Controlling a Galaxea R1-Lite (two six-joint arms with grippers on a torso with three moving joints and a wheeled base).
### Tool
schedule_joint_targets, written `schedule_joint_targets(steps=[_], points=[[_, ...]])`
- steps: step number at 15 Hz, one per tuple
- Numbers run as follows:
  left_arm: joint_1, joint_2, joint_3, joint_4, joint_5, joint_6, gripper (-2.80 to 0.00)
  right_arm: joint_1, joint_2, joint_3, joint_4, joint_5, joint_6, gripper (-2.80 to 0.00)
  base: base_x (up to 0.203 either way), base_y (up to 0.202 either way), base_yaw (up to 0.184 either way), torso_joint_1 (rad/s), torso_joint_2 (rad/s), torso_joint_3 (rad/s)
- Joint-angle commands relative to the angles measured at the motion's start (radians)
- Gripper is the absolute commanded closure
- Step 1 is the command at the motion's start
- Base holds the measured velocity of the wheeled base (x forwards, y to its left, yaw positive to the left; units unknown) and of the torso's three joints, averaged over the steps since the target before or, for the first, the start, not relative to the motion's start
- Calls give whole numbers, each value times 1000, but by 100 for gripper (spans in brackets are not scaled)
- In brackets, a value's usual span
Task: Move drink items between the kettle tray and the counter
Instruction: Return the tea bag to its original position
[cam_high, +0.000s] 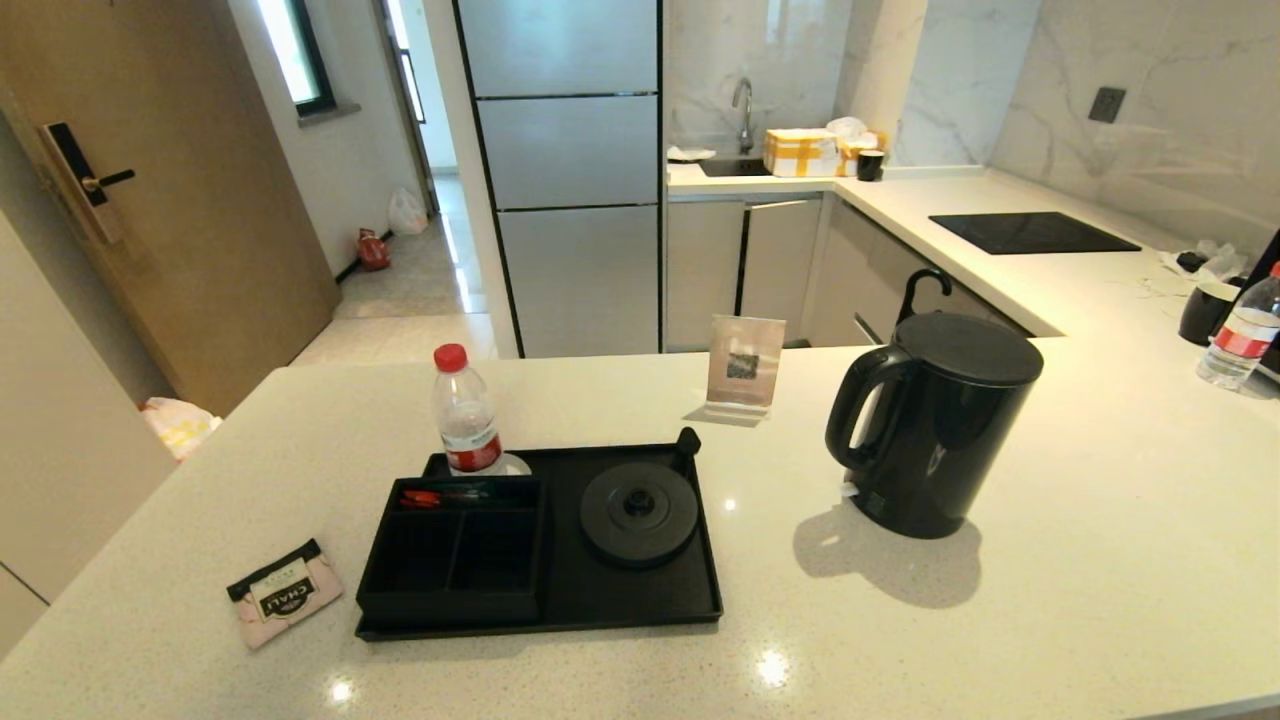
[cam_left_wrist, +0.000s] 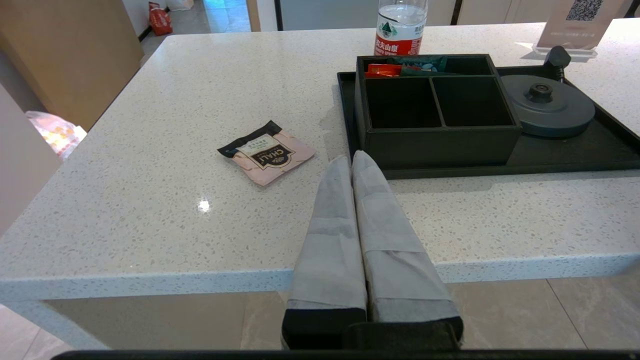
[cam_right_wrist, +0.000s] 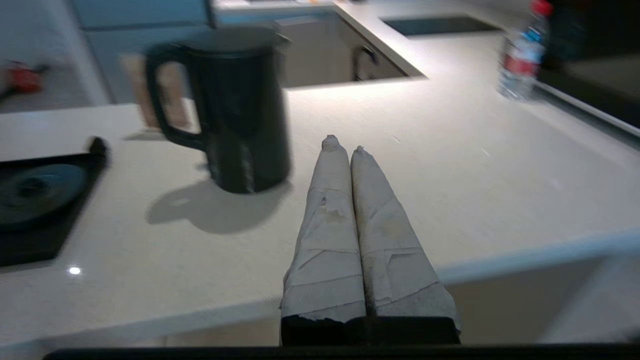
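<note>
Tea sachet: the pale-pink CHALI sachet (cam_high: 285, 592) lies flat on the white speckled worktop (cam_high: 1050, 560), near the front edge, just left of the tray and apart from it.
Kettle: the matte-black electric kettle (cam_high: 932, 420) stands upright on the worktop to the right of the tray, well clear of it, its loop handle turned left toward the tray and its lid on.
Kettle tray: the black rectangular tray (cam_high: 640, 600) sits in the middle of the worktop; its boxy compartment section (cam_high: 455, 550) takes the left part, its round base disc (cam_high: 639, 510) the right part, with nothing standing on the disc.
Compartments: the two near compartments look bare; the narrow far one holds red and dark green packets (cam_left_wrist: 395, 67).
Water bottle: a clear bottle with a red cap and red label (cam_high: 465, 415) stands at the tray's far left corner.
Card stand: a small sign with a QR code (cam_high: 745, 365) stands on the worktop beyond the tray.
Second bottle: another red-labelled bottle (cam_high: 1240, 340) stands at the far right of the worktop.
Left hand: the left hand (cam_left_wrist: 352, 159) hangs off the near edge of the worktop, pointing between sachet and tray, its fingers pressed together and holding nothing.
Right hand: the right hand (cam_right_wrist: 344, 145) is raised well above the worktop, out past the near edge, right of the kettle and apart from it, its fingers closed together and empty.
</note>
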Motion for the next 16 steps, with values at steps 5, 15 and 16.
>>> schedule_joint_targets(steps=[5, 15, 16], points=[[1, 0, 0, -1, 0, 0, 0, -1, -2, 317, -192, 133, 73, 0, 0, 0, 0, 0, 0, 0], [1, 0, 0, 0, 0, 0, 0, -2, -3, 318, -193, 130, 83, 0, 0, 0, 0, 0, 0, 0], [1, 0, 0, 0, 0, 0, 0, -2, -3, 318, -193, 130, 83, 0, 0, 0, 0, 0, 0, 0]])
